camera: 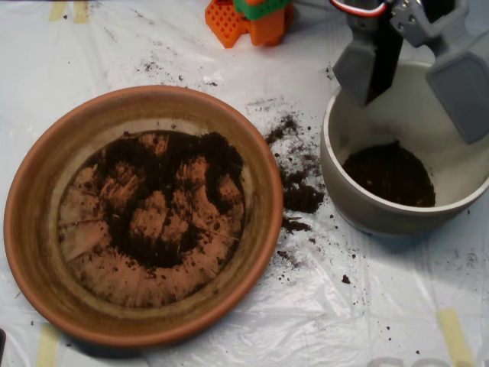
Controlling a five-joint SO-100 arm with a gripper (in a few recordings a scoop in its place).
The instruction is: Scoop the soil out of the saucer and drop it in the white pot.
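While the claw (416, 73) hangs wide open and empty over the pot (348, 195), soil (164, 202) lies thin across the saucer (34, 229); a shallow pass could shove crumbs onto the tabletop (367, 306), joining that spill (298, 191)

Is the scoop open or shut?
Open. The scoop's two grey jaws hang spread apart over the pot.
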